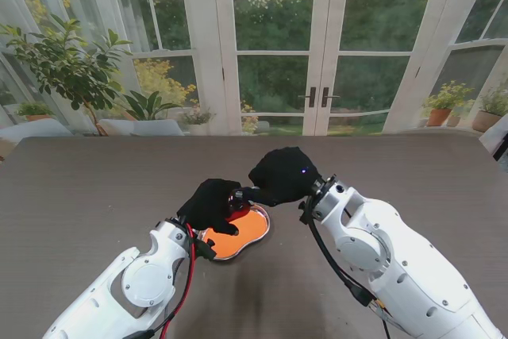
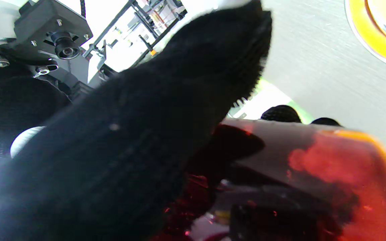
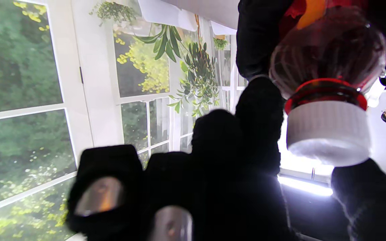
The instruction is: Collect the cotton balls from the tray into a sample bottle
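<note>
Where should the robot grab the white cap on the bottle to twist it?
Pinch the white cap around its ribbed side wall, coming in end-on along the sample bottle's neck. The left hand already wraps the body, so only the cap sticks out toward the right hand, whose fingers flank it.

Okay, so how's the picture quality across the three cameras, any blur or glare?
Stand view: sharp and evenly lit, bright windows behind, tray clear. Left wrist view: the left hand fills the frame out of focus, the sample bottle is blurred, the background blown out. Right wrist view: the bottle's white cap is soft, with glare behind it.
</note>
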